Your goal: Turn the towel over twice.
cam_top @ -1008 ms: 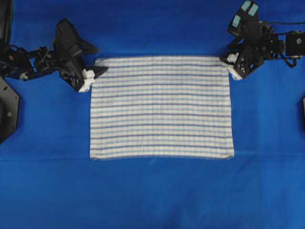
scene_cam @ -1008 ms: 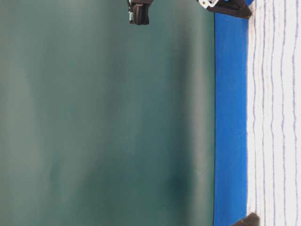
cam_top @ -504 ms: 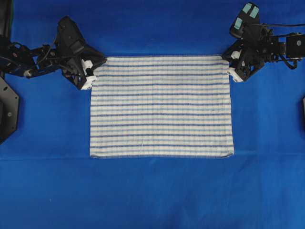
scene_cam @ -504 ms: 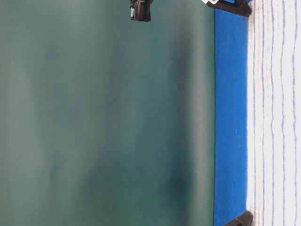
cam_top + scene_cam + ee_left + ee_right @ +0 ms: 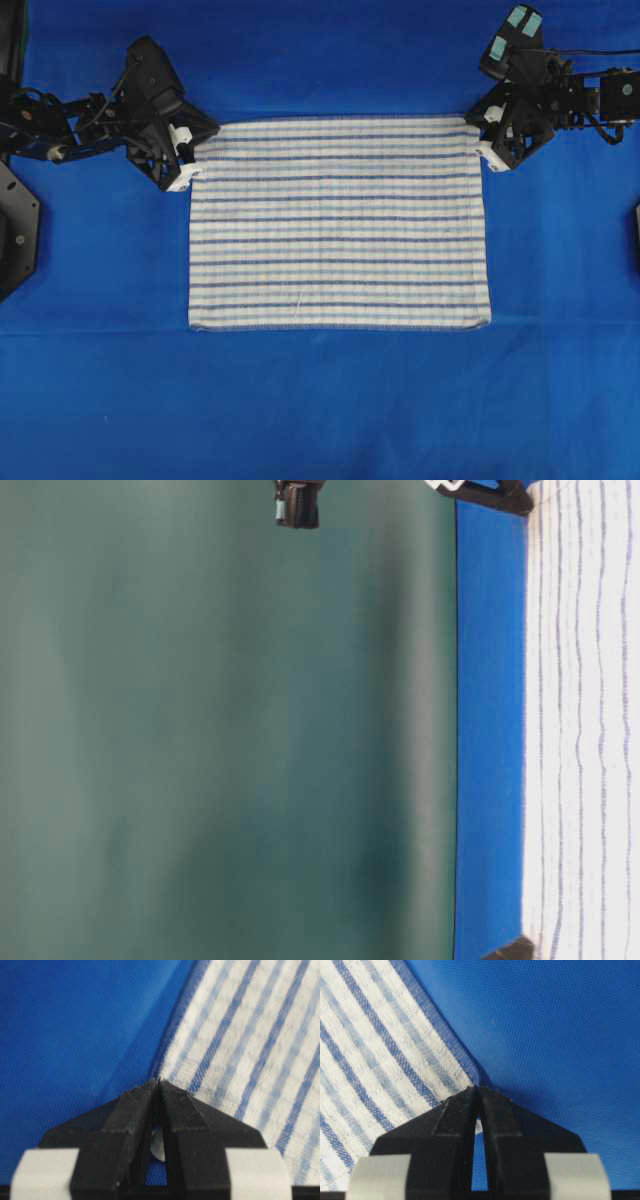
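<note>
On the blue cloth (image 5: pixel 320 400) the towel (image 5: pixel 340 225) lies spread flat, stripes running across. At its far corners sit both pincers — the left gripper (image 5: pixel 190 158) and the right gripper (image 5: pixel 482 140) — each with jaws pressed together, pinching a corner of the hem.

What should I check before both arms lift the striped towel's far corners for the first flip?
1. Left end effector shut at the corner of the white, blue-striped rectangular cloth towel: ok.
2. Right end effector shut at the other far corner: ok.
3. Cloth really pinched between each pair of jaws: ok.
4. Towel flat, unfolded: ok.
5. Plain blue table cover bare in front of the towel: ok.
</note>
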You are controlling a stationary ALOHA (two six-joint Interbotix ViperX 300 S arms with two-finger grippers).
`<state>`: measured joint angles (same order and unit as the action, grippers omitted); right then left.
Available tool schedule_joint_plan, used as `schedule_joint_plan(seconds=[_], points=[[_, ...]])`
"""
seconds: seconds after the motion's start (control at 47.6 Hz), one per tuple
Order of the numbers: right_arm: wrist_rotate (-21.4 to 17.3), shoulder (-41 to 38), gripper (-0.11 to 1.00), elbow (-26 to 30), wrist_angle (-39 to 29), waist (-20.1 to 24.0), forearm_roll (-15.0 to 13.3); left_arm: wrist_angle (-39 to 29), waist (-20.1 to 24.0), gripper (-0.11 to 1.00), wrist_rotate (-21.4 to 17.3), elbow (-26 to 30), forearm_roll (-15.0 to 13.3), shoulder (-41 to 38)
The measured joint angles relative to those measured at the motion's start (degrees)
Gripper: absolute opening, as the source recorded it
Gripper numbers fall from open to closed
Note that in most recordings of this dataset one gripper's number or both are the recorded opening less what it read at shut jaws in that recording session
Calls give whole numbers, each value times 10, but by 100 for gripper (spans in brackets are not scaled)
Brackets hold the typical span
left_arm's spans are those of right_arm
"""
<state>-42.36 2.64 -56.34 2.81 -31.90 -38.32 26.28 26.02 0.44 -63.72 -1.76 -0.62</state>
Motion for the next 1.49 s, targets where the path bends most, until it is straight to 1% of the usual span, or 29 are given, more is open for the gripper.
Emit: schedule_joint_plan(seconds=[0.105, 0.21, 0.294, 0.399, 0.504, 0.588, 0.756, 0.861, 0.987, 1.217, 1.406, 1.49], points=[[1, 25, 4, 9, -17, -12, 0, -23, 12, 2, -13, 7, 1, 41], [3, 55, 4, 18, -40, -28, -2, -52, 29, 2, -38, 18, 1, 85], [4, 82, 4, 27, -60, -40, -10, -77, 47, 2, -56, 33, 0, 122], [4, 121, 4, 40, -88, -47, -27, -106, 65, 2, -83, 52, 0, 171], [4, 164, 4, 55, -117, -50, -39, -129, 70, 2, -110, 69, 0, 215], [4, 205, 4, 67, -141, -49, -42, -146, 70, 2, -128, 81, 0, 250], [4, 282, 4, 82, -174, -41, -49, -195, 71, 2, -130, 100, 1, 325], [4, 325, 4, 93, -193, -23, -57, -216, 70, 2, -131, 108, 0, 362], [4, 355, 4, 102, -220, 4, -65, -219, 65, 2, -133, 109, 1, 388], [4, 367, 4, 117, -263, 37, -74, -221, 56, 2, -134, 111, 1, 394], [3, 360, 4, 118, -272, 44, -74, -224, 52, 2, -133, 111, 2, 392], [-3, 357, 4, 116, -287, 58, -70, -227, 39, 2, -131, 105, 2, 393]])
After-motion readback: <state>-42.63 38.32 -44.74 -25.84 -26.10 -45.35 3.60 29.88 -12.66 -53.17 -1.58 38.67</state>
